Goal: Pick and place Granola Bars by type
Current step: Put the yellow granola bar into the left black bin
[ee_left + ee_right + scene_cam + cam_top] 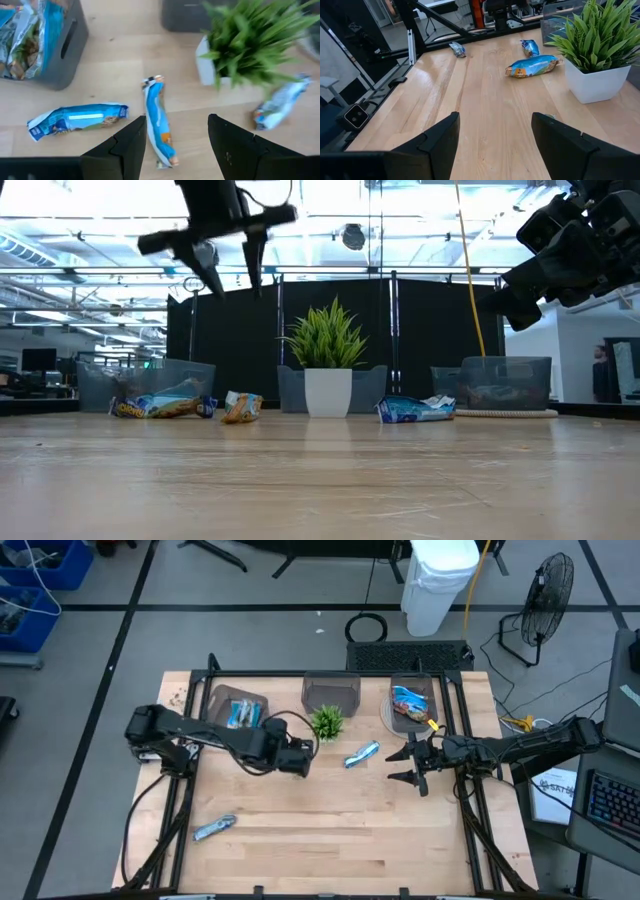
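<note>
Granola bars lie scattered around the potted plant (327, 721), and both of your grippers hang empty above the table.

Just beside the plant, toward your right arm, lies one blue bar (362, 754); in the left wrist view two more blue bars (159, 127) lie close to the plant, beneath the left gripper (176, 145), whose fingers are spread with nothing between them. A silvery-blue bar (214, 828) rests well away from the plant, near the table's front on the left side. The bin left of the plant (237, 710) holds blue-wrapped bars, and so does the bin right of it (413, 703). Your right gripper (415, 766) hovers right of the plant with its fingers parted and holding nothing.
</note>
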Robot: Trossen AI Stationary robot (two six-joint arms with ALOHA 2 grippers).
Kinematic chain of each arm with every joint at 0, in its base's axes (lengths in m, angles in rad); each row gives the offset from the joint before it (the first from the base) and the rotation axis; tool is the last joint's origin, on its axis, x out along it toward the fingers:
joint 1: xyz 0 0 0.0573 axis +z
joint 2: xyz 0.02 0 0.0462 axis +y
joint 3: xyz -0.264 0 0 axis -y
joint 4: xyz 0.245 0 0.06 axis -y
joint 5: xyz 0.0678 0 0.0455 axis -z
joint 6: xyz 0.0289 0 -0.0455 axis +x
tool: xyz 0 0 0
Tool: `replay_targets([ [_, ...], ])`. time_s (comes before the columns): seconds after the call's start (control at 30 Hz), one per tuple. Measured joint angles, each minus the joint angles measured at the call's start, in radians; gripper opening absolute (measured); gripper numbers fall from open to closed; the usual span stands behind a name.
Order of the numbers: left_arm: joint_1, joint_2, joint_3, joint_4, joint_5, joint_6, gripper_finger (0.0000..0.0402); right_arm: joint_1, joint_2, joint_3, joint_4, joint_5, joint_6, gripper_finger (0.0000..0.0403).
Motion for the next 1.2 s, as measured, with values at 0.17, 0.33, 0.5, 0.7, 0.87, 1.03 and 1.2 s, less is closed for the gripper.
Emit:
replay_targets([
  [0.17,0.003,0.079,0.000,-0.006,0.005,-0.011,0.0214,0.000,0.000,0.000,0.000,0.000,0.000,0.0238],
  [0.33,0.005,0.145,0.000,-0.031,0.016,-0.034,0.0214,0.000,0.000,0.000,0.000,0.000,0.000,0.0238],
  [0.5,0.006,0.209,-0.013,-0.034,0.069,-0.090,0.0214,0.000,0.000,0.000,0.000,0.000,0.000,0.0238],
  [0.7,0.002,0.279,-0.019,0.028,0.119,-0.101,0.0214,0.000,0.000,0.000,0.000,0.000,0.000,0.0238],
  [0.87,0.000,0.314,-0.019,0.094,0.122,-0.101,0.0214,0.000,0.000,0.000,0.001,0.000,0.000,0.0238],
  [1.03,0.001,0.343,-0.021,0.101,0.136,-0.104,0.0214,0.000,0.000,0.000,-0.001,0.000,0.000,0.0238],
  [1.2,0.001,0.367,-0.025,0.141,0.137,-0.100,0.0214,0.000,0.002,0.000,0.001,0.000,0.000,0.0238],
])
